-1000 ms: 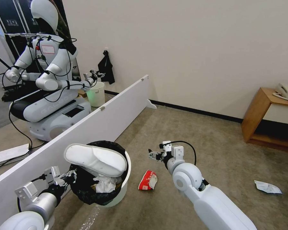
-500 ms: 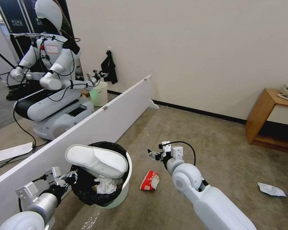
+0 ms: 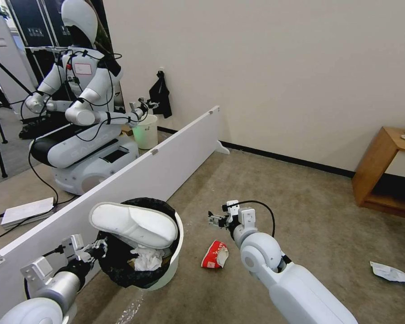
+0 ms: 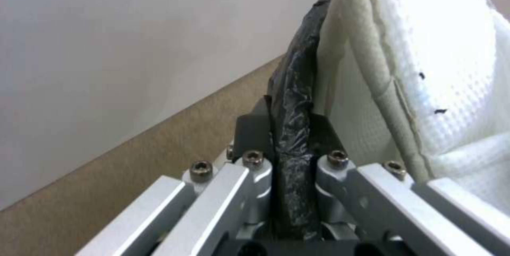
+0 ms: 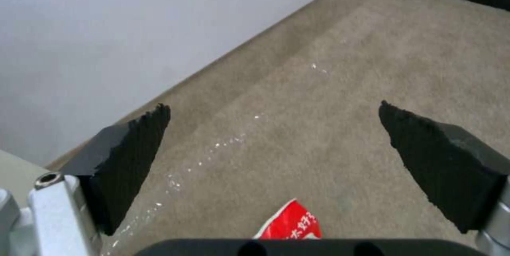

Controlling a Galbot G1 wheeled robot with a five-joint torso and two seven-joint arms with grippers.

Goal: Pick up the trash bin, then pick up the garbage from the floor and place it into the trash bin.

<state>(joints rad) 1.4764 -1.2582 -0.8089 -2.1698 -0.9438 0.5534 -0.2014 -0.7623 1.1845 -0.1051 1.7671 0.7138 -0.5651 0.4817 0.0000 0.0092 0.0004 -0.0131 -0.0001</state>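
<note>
The white trash bin (image 3: 170,265) with its black liner (image 3: 114,267) is at the lower left, by the white board. A white slipper (image 3: 135,224) lies across its mouth, with crumpled tissue (image 3: 147,259) under it. My left gripper (image 3: 96,248) is shut on the bin's rim. In the left wrist view it (image 4: 289,128) clamps the liner-covered rim (image 4: 291,88) beside the slipper (image 4: 436,60). My right gripper (image 3: 213,219) hangs open above the carpet, a little beyond a red-white packet (image 3: 215,255). The right wrist view has the open gripper (image 5: 273,107) with the packet (image 5: 289,224) at the frame's edge.
A long white board (image 3: 148,173) stands along my left, with another robot (image 3: 87,112) and a pale bucket (image 3: 146,131) behind it. A crumpled white paper (image 3: 390,272) lies on the carpet at far right. A wooden side table (image 3: 382,173) stands against the wall.
The whole head picture has slid to the right, so the camera moved. Both arms keep their poses, left still shut on the bin rim, right still open.
</note>
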